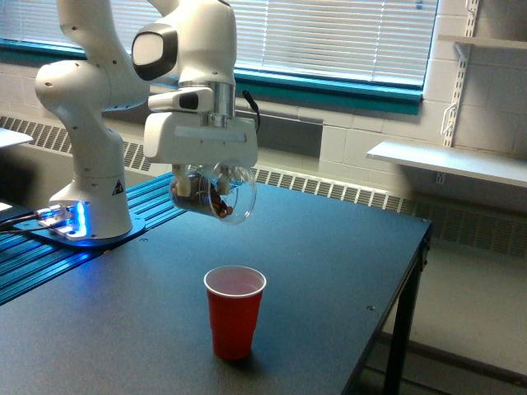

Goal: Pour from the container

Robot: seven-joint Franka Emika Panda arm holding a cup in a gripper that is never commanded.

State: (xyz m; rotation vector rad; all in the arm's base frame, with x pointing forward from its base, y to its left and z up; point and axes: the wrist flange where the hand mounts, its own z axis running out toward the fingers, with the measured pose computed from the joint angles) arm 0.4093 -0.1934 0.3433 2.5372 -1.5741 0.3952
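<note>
A white robot arm reaches over a dark, flat desk [329, 247] in a room with window blinds behind it. Its hand [206, 177] is closed around a clear, rounded, mug-like glass container [216, 191], gripping it from above. The container hangs in the air, tipped on its side, with its open mouth facing toward the exterior view's right and slightly downward. Some brownish material lies inside it against the lower wall; what it is cannot be told.

Below, and a little toward the exterior view's right of the container, a red plastic party cup [235, 311] stands upright on the desk, well apart from the container, with its mouth open to the ceiling. Nothing is falling between the two.

The step in hand appears to be lining up and tipping the container so its contents drop into the red cup. To do this well, the container's lip would likely need to sit directly above the middle of the red cup's mouth, and lower than it is now, so that the contents do not scatter. A slow, steady tilt would suit loose pieces, which may slide out all at once. The light red cup could tip if struck, so the container should stay clear of its rim.
</note>
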